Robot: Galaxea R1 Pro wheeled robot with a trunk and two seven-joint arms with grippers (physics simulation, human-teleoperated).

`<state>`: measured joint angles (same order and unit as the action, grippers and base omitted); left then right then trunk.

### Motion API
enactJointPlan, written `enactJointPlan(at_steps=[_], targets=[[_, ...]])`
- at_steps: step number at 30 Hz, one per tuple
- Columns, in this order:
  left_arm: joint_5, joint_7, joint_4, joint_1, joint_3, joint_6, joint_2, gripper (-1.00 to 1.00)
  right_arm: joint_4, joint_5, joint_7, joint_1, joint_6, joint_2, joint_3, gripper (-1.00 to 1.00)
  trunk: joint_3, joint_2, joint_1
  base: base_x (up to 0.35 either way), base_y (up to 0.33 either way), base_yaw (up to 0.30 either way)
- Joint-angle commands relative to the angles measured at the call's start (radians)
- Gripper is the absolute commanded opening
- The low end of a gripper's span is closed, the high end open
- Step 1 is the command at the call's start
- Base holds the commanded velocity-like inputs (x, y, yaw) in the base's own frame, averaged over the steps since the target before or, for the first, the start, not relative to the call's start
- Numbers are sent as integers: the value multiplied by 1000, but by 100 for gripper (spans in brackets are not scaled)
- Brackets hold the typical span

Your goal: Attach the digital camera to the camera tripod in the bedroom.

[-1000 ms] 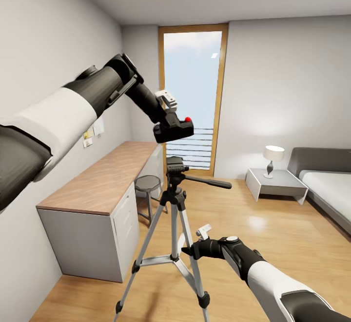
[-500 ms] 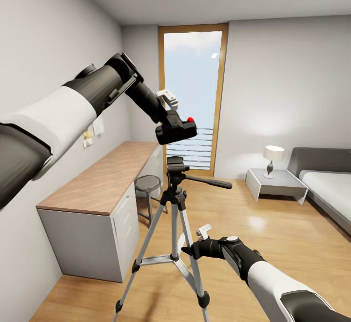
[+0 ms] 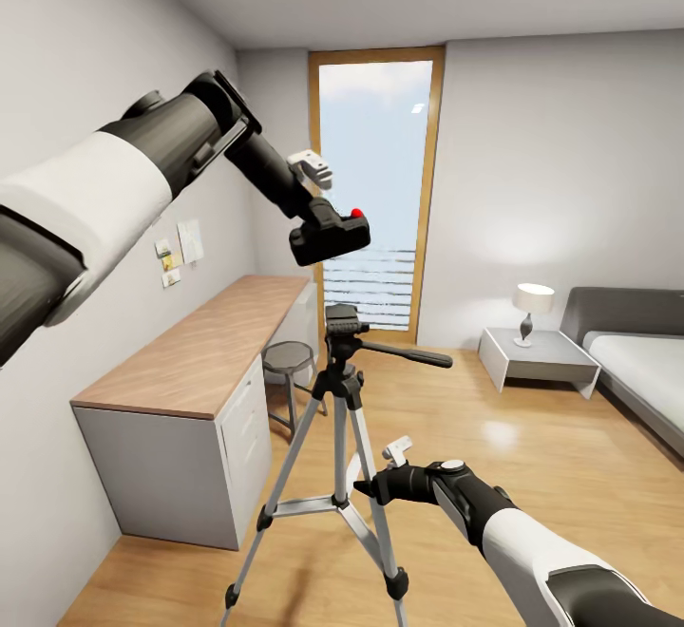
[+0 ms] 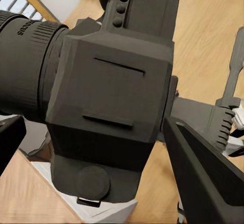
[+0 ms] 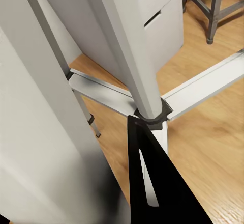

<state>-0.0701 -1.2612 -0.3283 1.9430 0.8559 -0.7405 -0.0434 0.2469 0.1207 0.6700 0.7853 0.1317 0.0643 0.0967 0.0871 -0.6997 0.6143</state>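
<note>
My left gripper is shut on the digital camera, a chunky black body with a red button on top, held in the air above the tripod head. In the left wrist view the digital camera sits between two black fingers. The camera tripod stands on the wood floor, with its black head a clear gap below the camera and its pan handle pointing right. My right gripper grips one silver leg low down. That leg runs close past a finger.
A wood-topped desk with grey drawers runs along the left wall, with a round stool beside it. A tall glass door lies behind the tripod. A nightstand with a lamp and a grey bed stand at right.
My left arm has lifted the digital camera up and a little to the left, widening the gap above the tripod head. The right arm and the tripod have not moved.
</note>
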Motion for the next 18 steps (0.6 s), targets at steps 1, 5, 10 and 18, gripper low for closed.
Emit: enactJointPlan(at_steps=[1,5,10,18], targets=[[-9,-6,9,4,-3,-10,0,-100,-58,22,5,0,6,0,-8,-100,2,-1,0,0,0,0],[-14,-6,47,20,-1,-11,-1,-100,-59,22,5,0,6,0,-8,-100,2,-1,0,0,0,0],[-14,-7,59,27,0,-11,-7,-100,-58,22,3,0,6,0,-8,-100,2,-1,0,0,0,0],[-9,-77,63,29,-1,-14,-37,-100,-58,22,2,0,6,0,-8,-100,2,-1,0,0,0,0]])
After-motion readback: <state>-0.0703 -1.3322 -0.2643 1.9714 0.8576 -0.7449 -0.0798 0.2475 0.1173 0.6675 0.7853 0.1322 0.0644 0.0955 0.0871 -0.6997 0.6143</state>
